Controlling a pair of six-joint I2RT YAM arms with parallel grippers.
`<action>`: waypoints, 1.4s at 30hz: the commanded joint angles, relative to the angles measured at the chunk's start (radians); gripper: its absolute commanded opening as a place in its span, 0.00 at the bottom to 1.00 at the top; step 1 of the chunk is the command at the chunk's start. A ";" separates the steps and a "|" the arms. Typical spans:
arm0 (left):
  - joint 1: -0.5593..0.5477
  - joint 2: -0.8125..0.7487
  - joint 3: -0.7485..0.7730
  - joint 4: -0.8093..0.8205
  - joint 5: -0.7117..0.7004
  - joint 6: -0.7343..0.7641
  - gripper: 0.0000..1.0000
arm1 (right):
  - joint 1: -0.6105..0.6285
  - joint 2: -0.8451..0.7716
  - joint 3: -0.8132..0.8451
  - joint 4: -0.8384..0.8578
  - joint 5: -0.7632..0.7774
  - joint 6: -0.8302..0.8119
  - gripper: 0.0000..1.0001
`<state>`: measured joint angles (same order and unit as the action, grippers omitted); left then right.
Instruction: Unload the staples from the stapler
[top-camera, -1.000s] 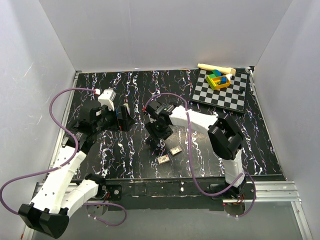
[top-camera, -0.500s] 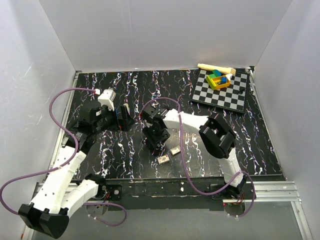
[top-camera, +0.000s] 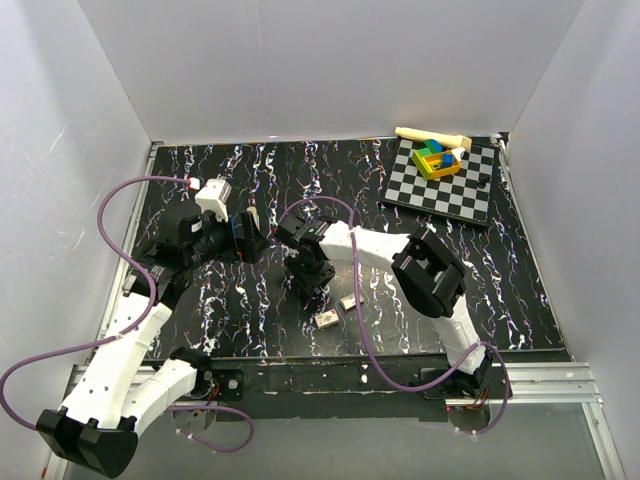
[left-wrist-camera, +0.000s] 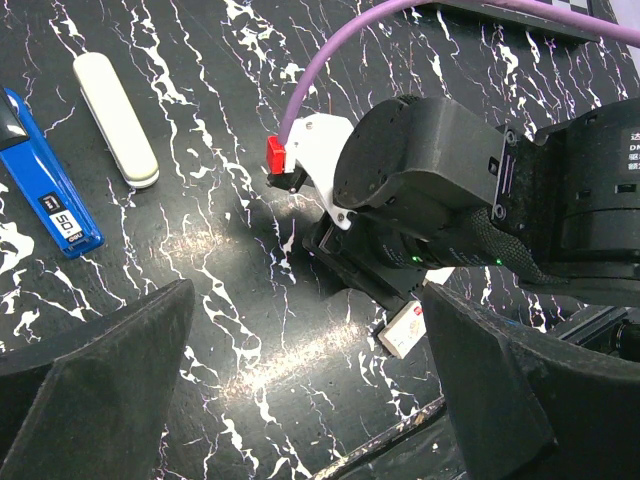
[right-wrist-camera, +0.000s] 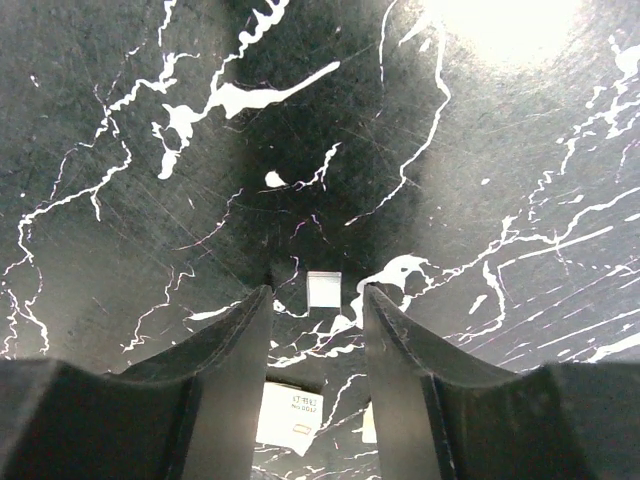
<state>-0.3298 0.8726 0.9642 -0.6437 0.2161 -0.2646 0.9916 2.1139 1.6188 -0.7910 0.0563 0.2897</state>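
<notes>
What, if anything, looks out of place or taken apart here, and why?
The stapler doesn't look taken apart: in the left wrist view the beige-grey stapler lies closed with a blue box cutter beside it, not touching. A small pale square lies alone between the right gripper's open jaws; I cannot tell what it is.

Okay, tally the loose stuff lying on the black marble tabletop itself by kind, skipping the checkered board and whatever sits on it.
Small cardboard boxes: 2
Blue box cutter: 1
Beige elongated stapler: 1
Tiny white square piece: 1
Total: 5
</notes>
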 joint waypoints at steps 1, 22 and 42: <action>-0.005 -0.018 0.021 -0.005 -0.014 0.011 0.98 | 0.012 0.017 0.042 -0.025 0.031 0.008 0.47; -0.003 -0.026 0.013 -0.005 -0.015 0.013 0.98 | 0.021 -0.098 0.033 -0.057 0.091 0.019 0.20; -0.003 -0.024 0.027 -0.013 -0.006 0.007 0.98 | 0.021 -0.443 -0.292 -0.056 0.145 0.086 0.20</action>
<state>-0.3298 0.8665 0.9642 -0.6468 0.2161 -0.2619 1.0084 1.7241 1.3785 -0.8597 0.1894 0.3408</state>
